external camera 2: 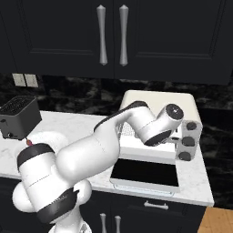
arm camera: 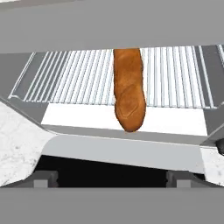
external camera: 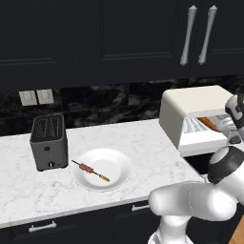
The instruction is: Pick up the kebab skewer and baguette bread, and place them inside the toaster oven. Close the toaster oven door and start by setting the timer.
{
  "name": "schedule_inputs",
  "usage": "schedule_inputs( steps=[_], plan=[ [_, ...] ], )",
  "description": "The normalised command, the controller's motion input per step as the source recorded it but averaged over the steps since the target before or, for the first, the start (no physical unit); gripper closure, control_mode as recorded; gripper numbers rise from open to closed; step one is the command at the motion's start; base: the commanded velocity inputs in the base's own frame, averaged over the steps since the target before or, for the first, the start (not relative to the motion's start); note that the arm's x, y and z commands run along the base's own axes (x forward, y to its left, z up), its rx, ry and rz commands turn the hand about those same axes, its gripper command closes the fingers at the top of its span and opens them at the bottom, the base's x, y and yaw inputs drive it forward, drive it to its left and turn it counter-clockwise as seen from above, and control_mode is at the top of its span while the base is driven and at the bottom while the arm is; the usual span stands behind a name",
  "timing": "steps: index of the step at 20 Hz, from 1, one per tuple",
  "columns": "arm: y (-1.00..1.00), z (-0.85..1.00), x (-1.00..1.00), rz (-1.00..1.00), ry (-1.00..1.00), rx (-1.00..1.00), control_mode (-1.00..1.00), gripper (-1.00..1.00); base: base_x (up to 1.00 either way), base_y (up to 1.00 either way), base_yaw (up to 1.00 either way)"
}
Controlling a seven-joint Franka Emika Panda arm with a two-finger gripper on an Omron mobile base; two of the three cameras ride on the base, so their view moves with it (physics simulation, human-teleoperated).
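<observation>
The baguette bread (arm camera: pixel 129 87) lies on the wire rack (arm camera: pixel 65 74) inside the cream-white toaster oven (external camera: pixel 190 107), its near end reaching just past the rack's front edge; it also shows as an orange strip in the oven mouth (external camera: pixel 208 123). My gripper (arm camera: pixel 113 179) hovers in front of the oven opening, open, with nothing between its fingers and well clear of the loaf. The toaster oven door (external camera 2: pixel 145 173) hangs open, lying flat toward me. The kebab skewer (external camera: pixel 90 170) rests across a white plate (external camera: pixel 119 164) on the counter, left of the oven.
A dark grey two-slot toaster (external camera: pixel 48 141) stands left of the plate. Round knobs (external camera 2: pixel 189 141) sit on the oven's right side panel. Dark cabinets with silver handles (external camera: pixel 189 35) hang above. My arm stretches across the front of the oven.
</observation>
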Motion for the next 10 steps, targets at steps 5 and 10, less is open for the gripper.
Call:
schedule_inputs(
  steps=[5,10],
  plan=[
    [0.89,0.10,-0.55,0.00,0.27,-0.02,-1.00,-1.00,0.00,0.00,0.00],
    [0.92,0.22,-0.46,0.02,0.19,-0.01,-1.00,-1.00,0.00,0.00,0.00]
  ],
)
